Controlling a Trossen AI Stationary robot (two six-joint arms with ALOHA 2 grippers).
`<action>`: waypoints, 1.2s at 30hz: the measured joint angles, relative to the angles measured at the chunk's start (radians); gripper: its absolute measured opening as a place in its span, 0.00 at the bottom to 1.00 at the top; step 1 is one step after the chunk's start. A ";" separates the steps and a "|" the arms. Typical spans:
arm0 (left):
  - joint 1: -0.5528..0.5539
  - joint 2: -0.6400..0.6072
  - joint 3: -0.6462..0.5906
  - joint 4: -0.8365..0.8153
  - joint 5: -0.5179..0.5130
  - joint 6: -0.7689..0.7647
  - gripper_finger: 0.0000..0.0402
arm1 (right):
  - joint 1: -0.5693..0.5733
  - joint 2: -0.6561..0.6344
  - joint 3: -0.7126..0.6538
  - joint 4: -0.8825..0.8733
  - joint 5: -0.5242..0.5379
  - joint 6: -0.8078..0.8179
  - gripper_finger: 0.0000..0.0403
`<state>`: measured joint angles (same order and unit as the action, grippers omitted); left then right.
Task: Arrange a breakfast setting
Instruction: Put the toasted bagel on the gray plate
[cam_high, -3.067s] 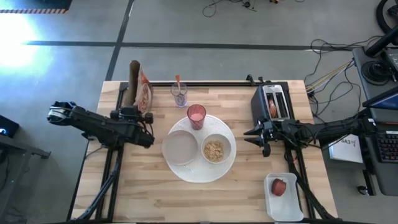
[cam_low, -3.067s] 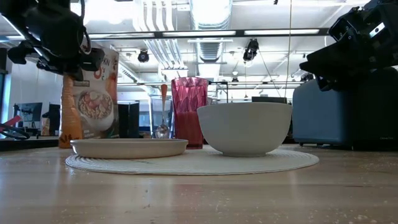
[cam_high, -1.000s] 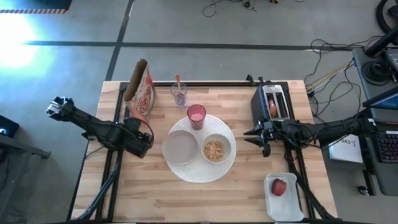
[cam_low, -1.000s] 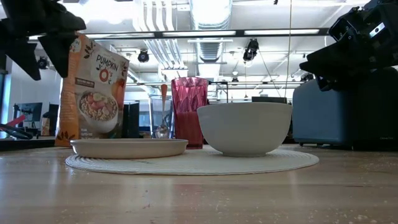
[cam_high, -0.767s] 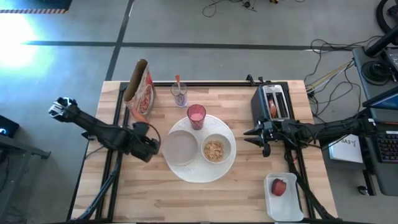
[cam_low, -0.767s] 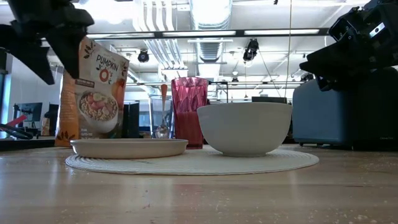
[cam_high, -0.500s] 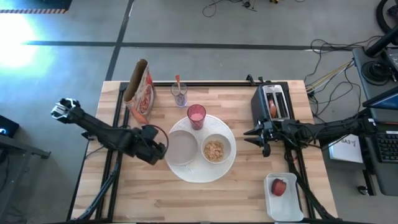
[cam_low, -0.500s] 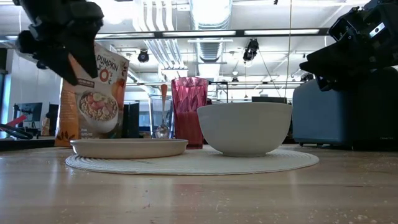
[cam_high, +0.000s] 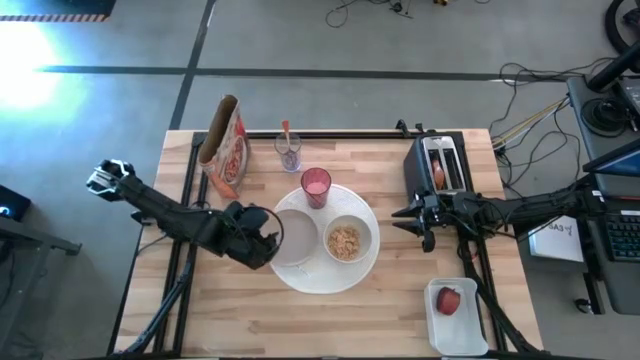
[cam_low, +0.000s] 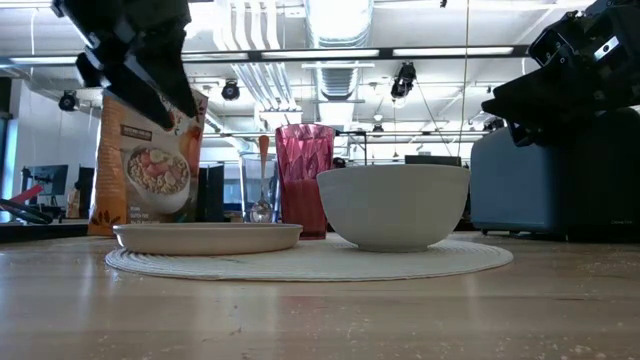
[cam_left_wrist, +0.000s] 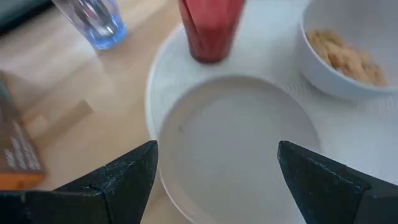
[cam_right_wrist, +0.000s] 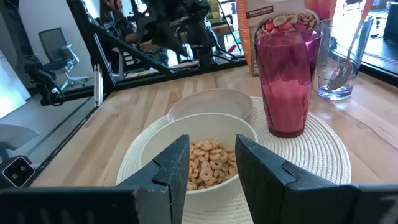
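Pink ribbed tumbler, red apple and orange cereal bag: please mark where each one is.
Pink ribbed tumbler (cam_high: 316, 185): high view, on its open top.
Red apple (cam_high: 449, 299): high view, on its upper side.
Orange cereal bag (cam_low: 145, 165): low view, on its printed front.

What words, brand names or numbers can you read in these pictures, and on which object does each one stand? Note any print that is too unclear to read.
No text can be read for certain.
Cereal box: its large title is hidden by the left gripper in the low view; only a small dark label shows, too small to read.
Cereal box, right wrist view: a dark label with white print, too blurred to read.
Toaster, tumbler, bowls: no print visible.
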<state>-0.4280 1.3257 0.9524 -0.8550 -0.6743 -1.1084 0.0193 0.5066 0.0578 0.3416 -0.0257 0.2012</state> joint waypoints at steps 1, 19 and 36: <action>0.010 -0.006 0.000 0.003 -0.013 0.018 0.78 | 0.000 0.000 0.000 0.000 0.000 0.000 0.30; 0.036 -0.079 0.000 0.041 -0.056 0.195 0.78 | -0.002 0.000 0.000 0.000 -0.001 0.001 0.30; 0.036 -0.157 0.000 0.043 -0.016 0.236 0.78 | -0.002 0.001 -0.001 0.003 0.059 -0.040 0.30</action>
<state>-0.3920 1.1687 0.9524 -0.8120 -0.6904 -0.8722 0.0170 0.5076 0.0570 0.3444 0.0330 0.1617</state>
